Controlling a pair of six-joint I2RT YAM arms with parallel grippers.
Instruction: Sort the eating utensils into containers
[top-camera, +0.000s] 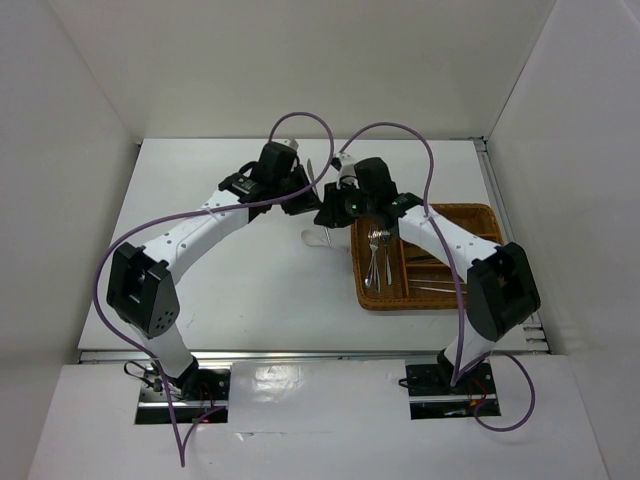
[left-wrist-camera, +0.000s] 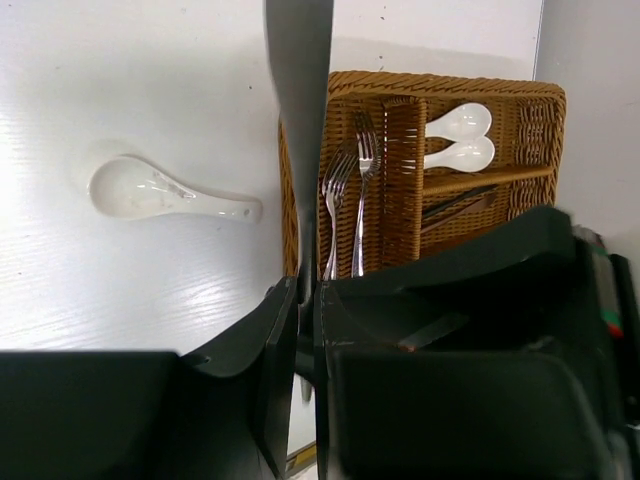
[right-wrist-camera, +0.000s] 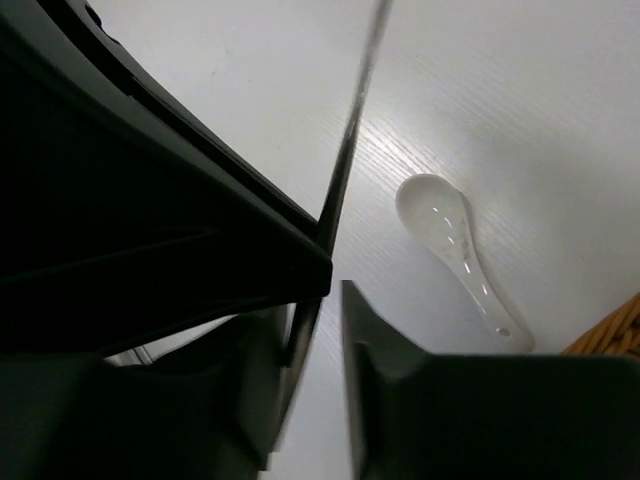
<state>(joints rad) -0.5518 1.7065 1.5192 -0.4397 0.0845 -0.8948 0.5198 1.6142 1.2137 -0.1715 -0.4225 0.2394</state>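
My left gripper (left-wrist-camera: 305, 300) is pressed together on a slim knife (left-wrist-camera: 300, 100), pinching it near its middle so the flat blade stands up past my fingers. My right gripper (right-wrist-camera: 315, 330) has its jaws partly spread around the same knife. The blade runs down between my right fingers (right-wrist-camera: 365, 350), and a strip of bench (right-wrist-camera: 520, 120) shows between it and one of them. I cannot tell whether the other finger touches it. From above, both grippers sit close together over the middle of the bench, almost tip to tip.

Below them, just on the near side, a white soup spoon (left-wrist-camera: 160, 192) lies alone on the bench, bowl up. It is left of the blade in my left wrist view and right of it in my right wrist view.

The wicker tray (left-wrist-camera: 440, 85) sits to the right of both grippers, partly under my right arm. Three forks (left-wrist-camera: 350, 190) lie side by side in its long compartment, the one nearest my left gripper. Past them, two white spoons (left-wrist-camera: 460, 138) rest in a shorter compartment. Some dark slim pieces (left-wrist-camera: 455, 205) lie in the compartment next to that, too dim to name.
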